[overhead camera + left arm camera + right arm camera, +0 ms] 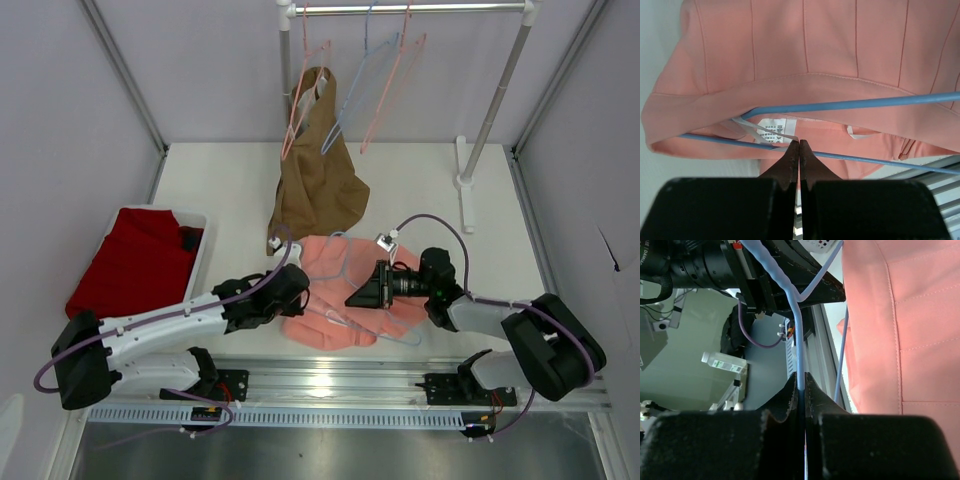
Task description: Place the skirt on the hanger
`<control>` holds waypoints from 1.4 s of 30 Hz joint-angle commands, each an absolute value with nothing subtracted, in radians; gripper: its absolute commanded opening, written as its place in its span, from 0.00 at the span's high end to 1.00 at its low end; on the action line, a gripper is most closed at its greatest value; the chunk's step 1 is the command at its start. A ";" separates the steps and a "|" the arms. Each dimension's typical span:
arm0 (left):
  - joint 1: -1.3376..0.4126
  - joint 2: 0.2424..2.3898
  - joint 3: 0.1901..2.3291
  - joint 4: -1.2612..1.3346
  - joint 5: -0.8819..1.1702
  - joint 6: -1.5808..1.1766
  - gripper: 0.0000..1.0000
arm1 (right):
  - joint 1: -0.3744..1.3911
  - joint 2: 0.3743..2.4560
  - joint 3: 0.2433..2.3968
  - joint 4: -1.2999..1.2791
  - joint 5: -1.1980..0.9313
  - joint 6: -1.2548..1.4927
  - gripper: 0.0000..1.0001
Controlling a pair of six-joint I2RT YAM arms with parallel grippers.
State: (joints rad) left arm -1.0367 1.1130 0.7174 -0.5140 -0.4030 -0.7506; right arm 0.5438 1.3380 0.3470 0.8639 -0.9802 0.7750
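Observation:
The salmon-pink skirt lies flat on the table between my two arms, near the front edge. The pale-blue hanger lies across it, and its wires run into the waistband opening. At the skirt's left side, my left gripper is shut, its tips pinching the white ribbon loop at the waistband. My right gripper comes in from the right and is shut on the hanger's wire, just below where the wire forks. Skirt fabric fills the right of that view.
A brown garment hangs on a pink hanger from the rail at the back, beside another pink hanger and a pale-blue one. The rack's foot stands back right. A dark red cloth fills a white bin on the left.

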 commanded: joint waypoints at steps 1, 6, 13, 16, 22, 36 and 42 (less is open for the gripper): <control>-1.063 1.109 0.781 -0.437 -0.324 -0.727 1.00 | 0.525 1.362 0.341 1.068 -1.003 0.822 1.00; -1.066 1.109 0.785 -0.428 -0.287 -0.697 1.00 | 0.520 1.384 0.339 1.118 -1.032 0.854 1.00; -1.075 1.149 0.824 -0.419 -0.267 -0.673 1.00 | 0.529 1.437 0.348 1.255 -1.066 0.929 1.00; -1.077 1.160 0.841 -0.429 -0.271 -0.670 1.00 | 0.545 1.459 0.362 1.259 -1.086 0.928 1.00; -1.077 1.187 0.862 -0.494 -0.310 -0.684 1.00 | 0.571 1.500 0.397 1.243 -1.101 0.919 1.00; -1.077 1.236 0.831 -0.456 -0.344 -0.696 0.99 | 0.640 1.350 0.606 0.269 -0.565 0.428 0.59; -1.077 1.256 0.831 -0.433 -0.334 -0.698 1.00 | 0.695 1.361 0.653 0.127 -0.404 0.387 0.38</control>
